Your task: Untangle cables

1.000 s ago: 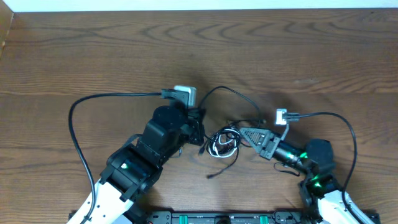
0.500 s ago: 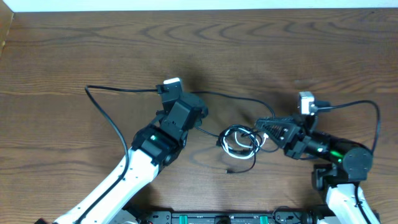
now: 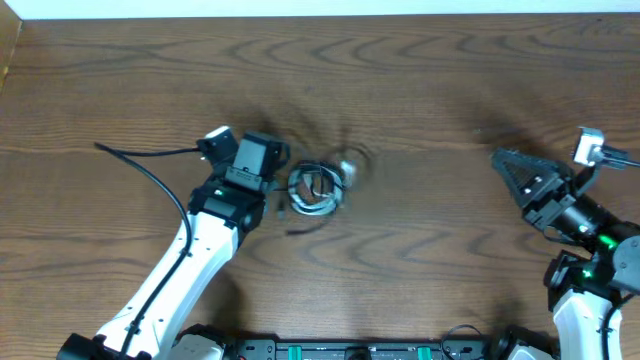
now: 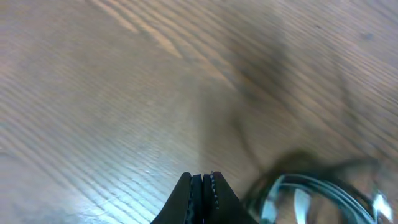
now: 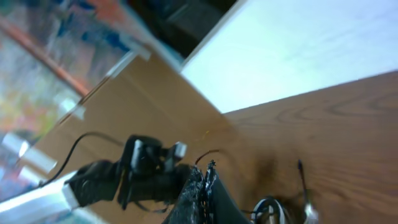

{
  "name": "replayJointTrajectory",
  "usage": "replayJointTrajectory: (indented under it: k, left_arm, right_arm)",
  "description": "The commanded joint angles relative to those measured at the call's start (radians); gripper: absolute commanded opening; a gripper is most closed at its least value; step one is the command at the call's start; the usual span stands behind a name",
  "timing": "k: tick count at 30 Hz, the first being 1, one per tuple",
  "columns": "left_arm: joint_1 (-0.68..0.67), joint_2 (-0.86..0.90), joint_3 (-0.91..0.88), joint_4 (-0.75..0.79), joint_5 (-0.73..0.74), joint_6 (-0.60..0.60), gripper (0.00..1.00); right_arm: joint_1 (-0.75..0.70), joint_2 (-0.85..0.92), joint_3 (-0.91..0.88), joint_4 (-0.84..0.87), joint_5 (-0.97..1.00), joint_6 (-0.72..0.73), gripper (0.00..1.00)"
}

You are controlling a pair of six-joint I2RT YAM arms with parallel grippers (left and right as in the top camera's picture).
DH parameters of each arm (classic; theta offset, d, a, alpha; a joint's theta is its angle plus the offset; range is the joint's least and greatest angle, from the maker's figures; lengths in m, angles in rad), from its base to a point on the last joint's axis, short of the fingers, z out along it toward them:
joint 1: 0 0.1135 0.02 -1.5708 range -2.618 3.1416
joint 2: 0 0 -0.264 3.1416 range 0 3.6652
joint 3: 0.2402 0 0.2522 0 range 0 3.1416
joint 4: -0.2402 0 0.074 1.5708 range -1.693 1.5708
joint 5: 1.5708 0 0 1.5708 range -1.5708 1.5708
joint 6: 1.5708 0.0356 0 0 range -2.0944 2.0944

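Note:
The cables [image 3: 318, 188] lie in one small tangled coil of black and white cord left of the table's middle, blurred by motion. My left gripper [image 3: 280, 192] is shut right beside the coil's left side, and a black cord seems to run into it. In the left wrist view its jaws [image 4: 203, 182] are pressed together, with the blurred coil [image 4: 317, 193] at lower right. My right gripper [image 3: 500, 158] is shut and empty, raised far to the right. The right wrist view shows its jaws [image 5: 208, 169] and the coil [image 5: 273, 210] beyond.
The left arm's own thick black cable [image 3: 150, 170] loops over the table at the left. The brown wooden table [image 3: 400, 90] ends at a white strip along the far edge. The left arm [image 5: 143, 169] shows in the right wrist view.
The right gripper let go of the cables and swung away up and right. The left gripper moved left, and the coil slid left and farther back with it.

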State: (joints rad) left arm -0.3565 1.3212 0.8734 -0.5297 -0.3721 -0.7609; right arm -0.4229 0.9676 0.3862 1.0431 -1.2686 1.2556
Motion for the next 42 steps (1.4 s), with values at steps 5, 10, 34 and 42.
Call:
replayJointTrajectory:
  k: [5,10,34,42]
  left_arm:
    - [0.021,0.003,0.016,0.008,0.144,-0.012,0.08]
    - [0.021,0.003,0.016,0.012,0.311,-0.011,0.08]
    - [-0.005,-0.049,0.016,0.119,1.186,0.686,0.66]
    - [-0.005,-0.077,0.016,0.008,1.050,0.795,0.98]
  right_arm:
    - [-0.008,-0.006,0.014,-0.163,-0.058,-0.119,0.14]
    - [0.041,-0.005,0.002,-0.342,-0.070,-0.250,0.26]
    - [0.430,-0.005,-0.011,-1.074,0.428,-0.689,0.77]
    - [0.539,-0.005,-0.011,-1.092,0.460,-0.689,0.91]
